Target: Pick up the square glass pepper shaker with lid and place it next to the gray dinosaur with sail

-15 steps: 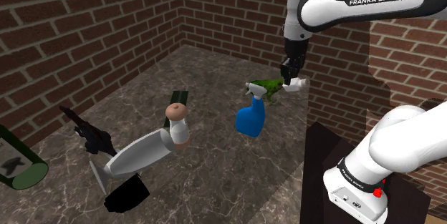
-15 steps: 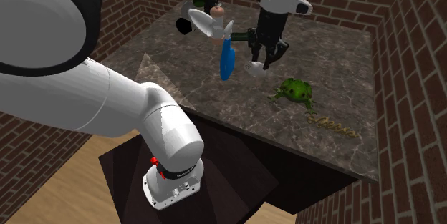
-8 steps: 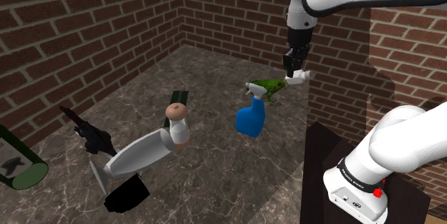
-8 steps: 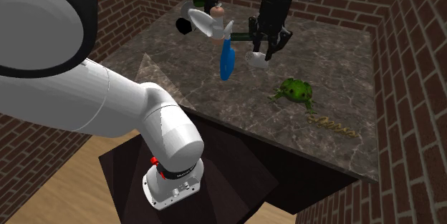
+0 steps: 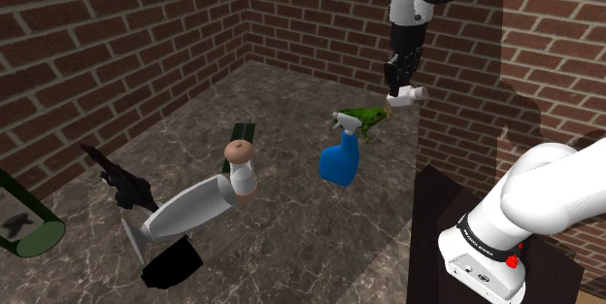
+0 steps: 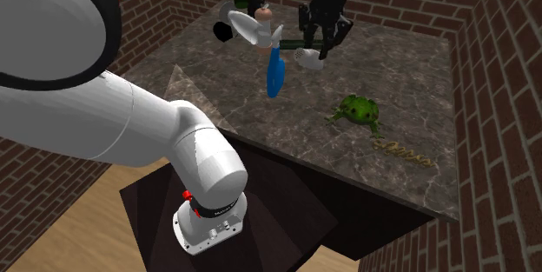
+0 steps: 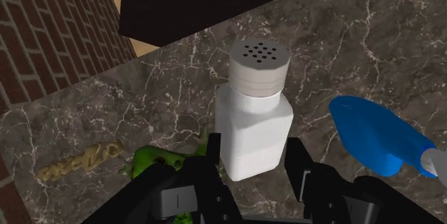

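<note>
A white square pepper shaker (image 7: 254,115) with a round perforated lid is clasped between my gripper's (image 7: 252,162) two black fingers. The shaker (image 5: 407,95) hangs tilted in the air with the gripper (image 5: 398,86) shut on it, above and beyond the green frog (image 5: 361,118). From the second exterior view the gripper (image 6: 317,46) holds the shaker (image 6: 308,58) high over the marble table (image 6: 408,70). A dark long-tailed figure (image 5: 120,182) lies at the shoulder view's left. A tan, flat, script-like looped piece lies near the table edge beyond the frog (image 6: 359,109).
A blue spray bottle (image 5: 340,159) stands beside the frog. A white goblet (image 5: 189,210) lies on its side next to a brown-capped figure (image 5: 240,161). A black object (image 5: 172,261) and a green bottle (image 5: 24,226) sit further left. Brick walls enclose the table; the dark stand (image 5: 447,215) adjoins it.
The gripper has risen with the shaker in it, lifting it higher above the table beside the frog. Nothing on the table has moved.
</note>
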